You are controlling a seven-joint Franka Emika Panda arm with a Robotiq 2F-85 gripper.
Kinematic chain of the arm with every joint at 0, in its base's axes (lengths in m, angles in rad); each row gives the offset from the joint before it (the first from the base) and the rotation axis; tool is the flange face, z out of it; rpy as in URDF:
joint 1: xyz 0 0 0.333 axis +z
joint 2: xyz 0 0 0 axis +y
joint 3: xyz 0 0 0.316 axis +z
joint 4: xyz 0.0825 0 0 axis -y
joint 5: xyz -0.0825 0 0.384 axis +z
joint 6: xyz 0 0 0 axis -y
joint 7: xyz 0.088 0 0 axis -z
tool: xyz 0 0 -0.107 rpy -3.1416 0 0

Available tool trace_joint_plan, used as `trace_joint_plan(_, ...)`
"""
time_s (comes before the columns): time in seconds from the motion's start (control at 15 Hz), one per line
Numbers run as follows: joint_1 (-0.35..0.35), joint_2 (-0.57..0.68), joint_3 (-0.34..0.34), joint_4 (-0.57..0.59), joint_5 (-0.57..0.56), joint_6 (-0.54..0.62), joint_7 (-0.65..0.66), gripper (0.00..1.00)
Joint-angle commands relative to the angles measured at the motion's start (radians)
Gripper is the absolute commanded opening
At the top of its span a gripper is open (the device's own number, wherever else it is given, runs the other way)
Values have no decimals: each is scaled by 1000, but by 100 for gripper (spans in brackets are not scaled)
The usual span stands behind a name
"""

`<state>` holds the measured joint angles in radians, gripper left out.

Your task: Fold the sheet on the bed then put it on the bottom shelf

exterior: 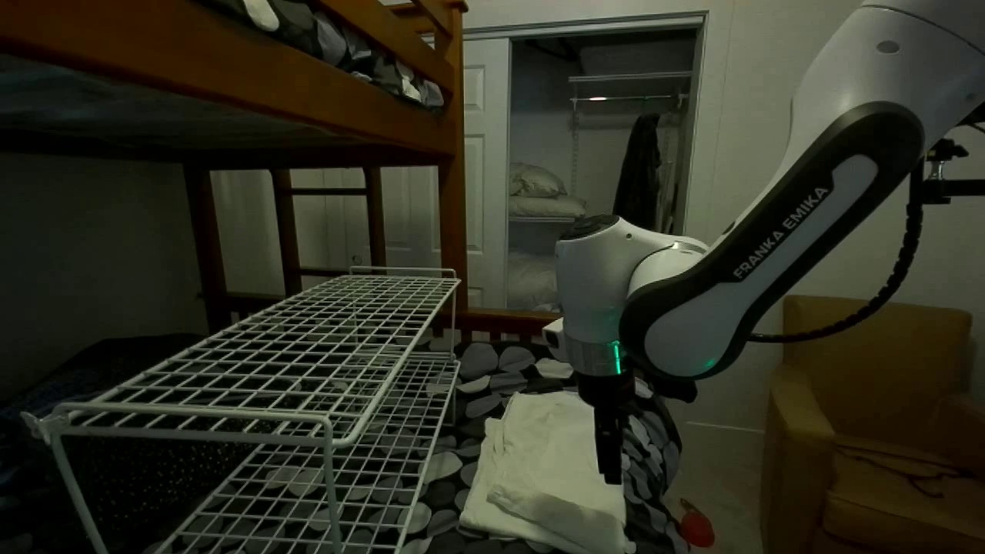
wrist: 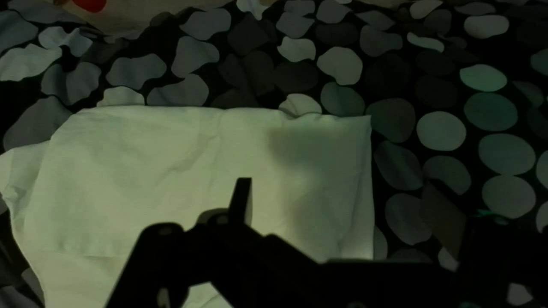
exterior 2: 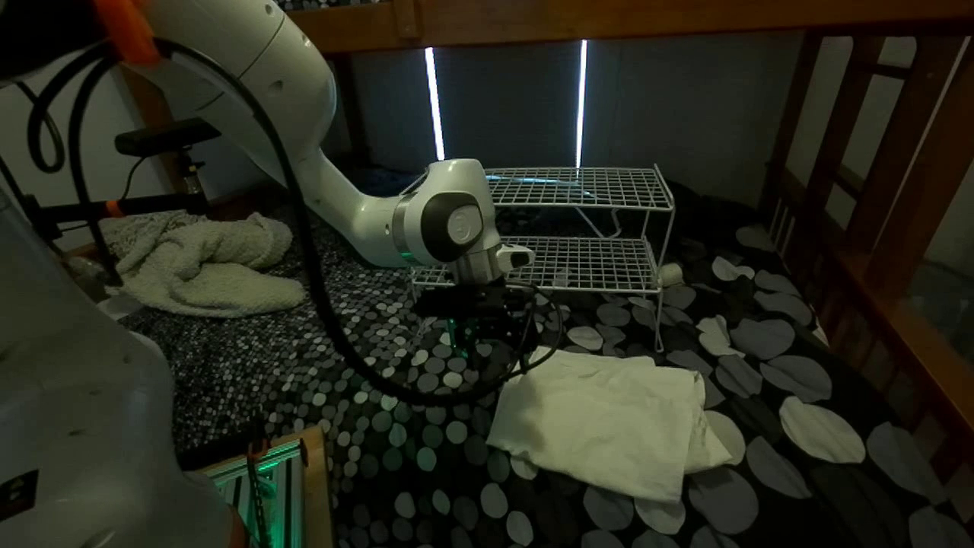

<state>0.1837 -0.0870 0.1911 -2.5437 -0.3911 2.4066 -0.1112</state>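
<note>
There lies your sheet, folded flat on the dotted bed, and the jaws hang over one end of it, spread wide, gripping nothing! In the wrist view one finger is above the sheet and its partner sits out past the edge, so this looks like the set-up for a pinch on that end. Come straight down: you want the outer finger low against the bed, tucked beneath every layer. Catch only the top one and the fold probably peels open. Then squeeze, and lift slowly. How far below the jaws it lies, you can't tell from here. Which way does it face? In an exterior view it lies a touch skewed, a loose under-layer poking out at the right, opposite the jaws' end. It's close to square, so the long axis is hard to call; it seems to run alongside the wire rack nearby. That suits the bottom shelf: keep that line and slide in level.
</note>
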Motion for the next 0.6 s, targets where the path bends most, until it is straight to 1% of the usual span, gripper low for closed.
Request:
trace_joint_plan(0.0, -4, 53, 0, 12, -24, 49, -10, 100)
trace_joint_plan(0.27, -4, 129, -2, 19, -73, 149, -6, 100)
trace_joint_plan(0.4, 0, 177, -6, 29, -119, 192, 19, 100)
trace_joint_plan(0.53, 8, 221, -16, 42, -187, 220, 54, 100)
